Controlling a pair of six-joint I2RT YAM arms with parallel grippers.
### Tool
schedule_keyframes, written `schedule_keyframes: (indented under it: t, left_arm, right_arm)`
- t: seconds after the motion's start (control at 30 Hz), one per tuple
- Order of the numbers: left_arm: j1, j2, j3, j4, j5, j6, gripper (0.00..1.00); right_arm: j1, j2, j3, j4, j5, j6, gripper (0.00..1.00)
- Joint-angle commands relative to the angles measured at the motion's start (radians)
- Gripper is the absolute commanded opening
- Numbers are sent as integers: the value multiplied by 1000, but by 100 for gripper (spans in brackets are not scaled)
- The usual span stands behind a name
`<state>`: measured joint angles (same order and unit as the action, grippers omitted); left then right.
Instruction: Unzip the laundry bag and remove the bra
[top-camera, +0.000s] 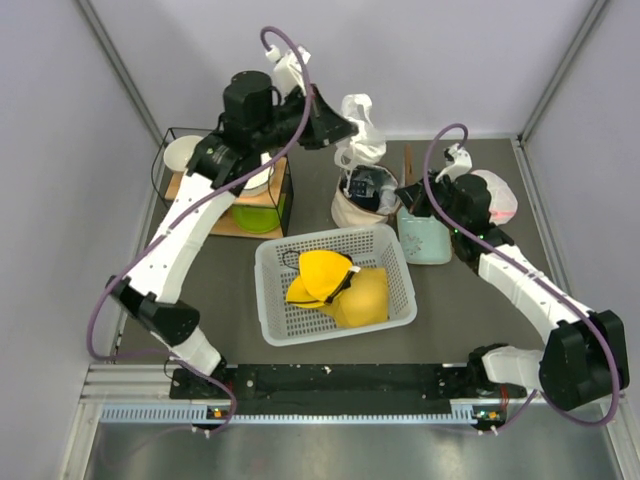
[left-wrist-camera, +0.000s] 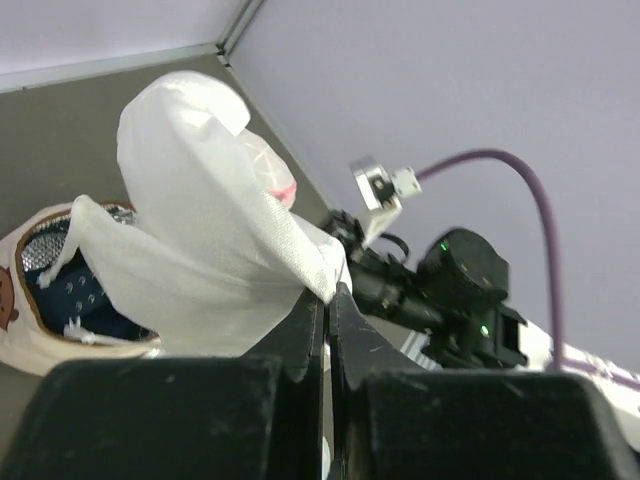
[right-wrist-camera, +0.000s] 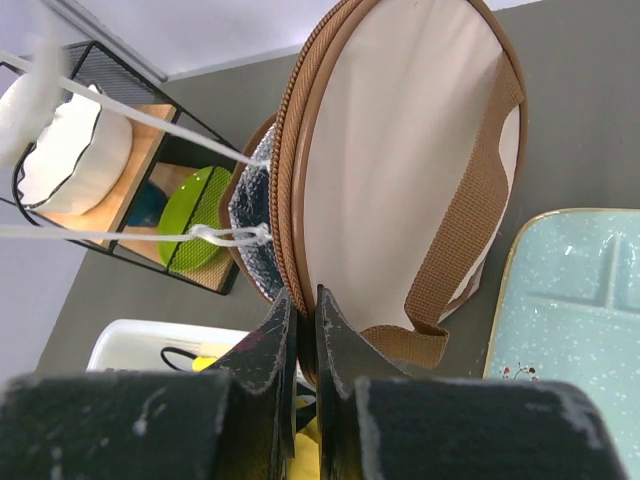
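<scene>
Pinching the bag (right-wrist-camera: 400, 150) by its rim, jaws closed, the right gripper (right-wrist-camera: 300, 300) props it open — the left gripper (left-wrist-camera: 327, 290), clamped on the cloth (left-wrist-camera: 200, 230), holds that above the bag.

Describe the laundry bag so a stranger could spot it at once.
Start at the white lattice basket in the middle of the top view. Just beyond its far rim, between the black wire rack and a mint-green tray, sits the laundry bag. It alone is a cream fabric cylinder with brown trim, its top unzipped.
</scene>
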<state>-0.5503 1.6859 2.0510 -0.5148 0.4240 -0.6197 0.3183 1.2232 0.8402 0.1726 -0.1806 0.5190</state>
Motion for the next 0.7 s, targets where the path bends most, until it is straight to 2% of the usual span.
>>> schedule_keyframes:
  t: [0.0, 0.2, 0.4, 0.57, 0.67]
  left_arm:
    - [1, -158, -96, 31, 54, 21, 0]
    - [-16, -357, -430, 108, 128, -26, 0]
    - [-23, -506, -590, 134, 46, -5, 0]
    - [-28, -454, -539, 143, 78, -2, 0]
    - [-33, -382, -444, 162, 94, -2, 0]
  right_arm:
    - [-4, -48, 42, 11, 0, -5, 0]
    - [-4, -42, 51, 16, -5, -7, 0]
    - [-2, -30, 51, 30, -13, -1, 0]
    - [-4, -19, 62, 28, -16, 1, 0]
    - [-4, -25, 59, 28, -14, 1, 0]
